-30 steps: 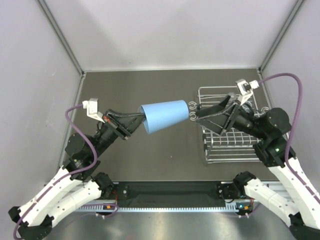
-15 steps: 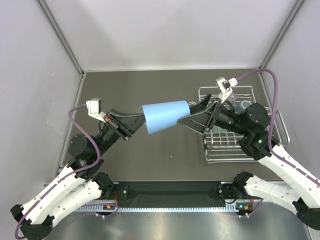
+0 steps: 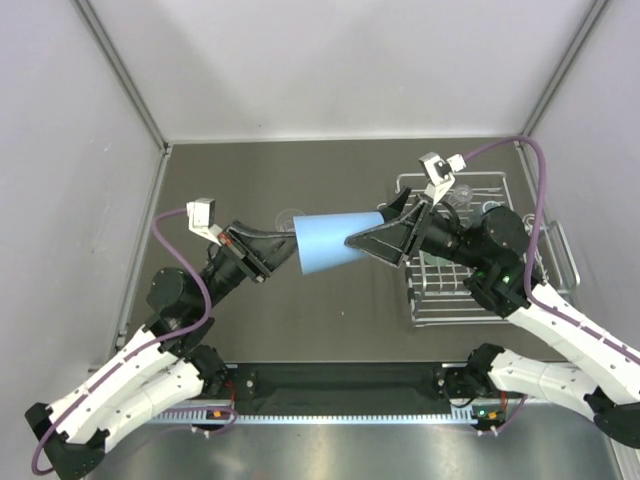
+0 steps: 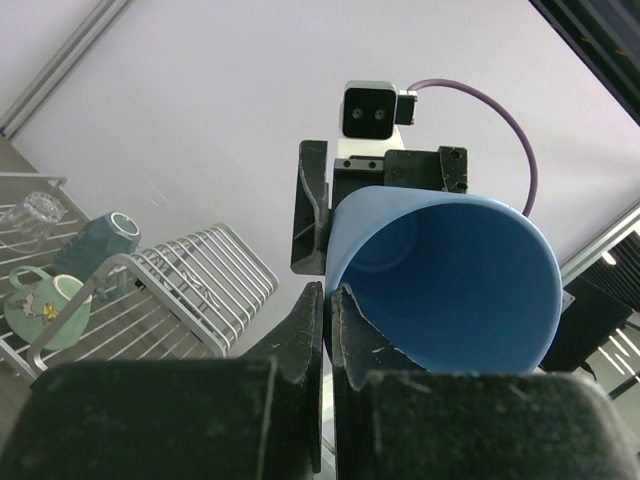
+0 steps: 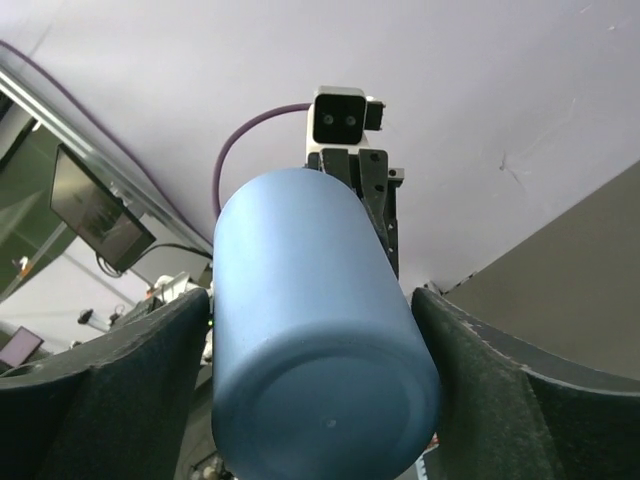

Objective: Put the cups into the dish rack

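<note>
Rack (image 3: 440, 305): teal mug (image 4: 100, 240), pale green mug (image 4: 45, 305). Left tool (image 4: 327, 300) pinches blue tumbler (image 3: 325, 243); right tool (image 3: 366, 232) spread around it.

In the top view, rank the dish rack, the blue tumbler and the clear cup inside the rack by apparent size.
1. dish rack, clearly largest.
2. blue tumbler, held up nearer the camera, so it looks bigger.
3. clear cup, smallest.
</note>
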Controlling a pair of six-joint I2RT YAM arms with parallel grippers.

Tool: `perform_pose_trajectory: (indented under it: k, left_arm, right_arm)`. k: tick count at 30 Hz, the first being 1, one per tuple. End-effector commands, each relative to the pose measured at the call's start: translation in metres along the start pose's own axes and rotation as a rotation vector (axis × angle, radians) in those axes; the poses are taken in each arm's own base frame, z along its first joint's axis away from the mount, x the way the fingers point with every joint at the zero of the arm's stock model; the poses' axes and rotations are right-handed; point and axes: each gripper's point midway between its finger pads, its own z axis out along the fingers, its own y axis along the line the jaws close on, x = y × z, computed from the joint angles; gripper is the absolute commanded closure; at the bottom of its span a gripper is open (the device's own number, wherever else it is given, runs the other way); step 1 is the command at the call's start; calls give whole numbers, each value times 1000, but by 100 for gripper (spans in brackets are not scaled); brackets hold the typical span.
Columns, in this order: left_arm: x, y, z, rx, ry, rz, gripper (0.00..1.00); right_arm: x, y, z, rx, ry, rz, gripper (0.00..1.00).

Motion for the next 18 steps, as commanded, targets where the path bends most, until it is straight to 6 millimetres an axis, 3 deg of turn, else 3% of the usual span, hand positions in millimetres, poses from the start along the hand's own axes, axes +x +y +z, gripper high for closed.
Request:
perform_pose_trajectory:
  k: [1,5,7,8,10,11,13,14,15,18]
  left_arm:
    - [-11,-24,-1,95,-42,6,100]
    - [-11,-20,-1,72,-45,9,100]
    - [-13,-12,-2,30,-57,6,100]
    - [-14,-10,-2,14,-60,5,92]
    - [-16,6,-4,-76,-74,0,73]
    - [-16,13,-6,-115,-77,-4,53]
    - [-15,33,-12,-223,-77,-6,36]
    - [-18,41,-15,-268,-98,-3,22]
    - [-17,49,-20,-317,-98,-1,17]
    - [-19,99,-54,-626,-127,9,4]
  right_arm:
    - [-4,19,4,-77,-18,-23,24]
    - [0,16,7,-75,0,-16,73]
    - [0,15,8,-73,1,-16,87]
    - [1,12,9,-60,5,-13,97]
    - [-4,11,10,-35,-1,-35,100]
    - [-2,5,10,4,15,-32,100]
    - [-15,5,11,48,-11,-79,100]
    - [-12,-5,9,105,9,-74,100]
    - [-27,-3,9,140,-29,-121,100]
    - [-42,-21,4,291,-47,-170,100]
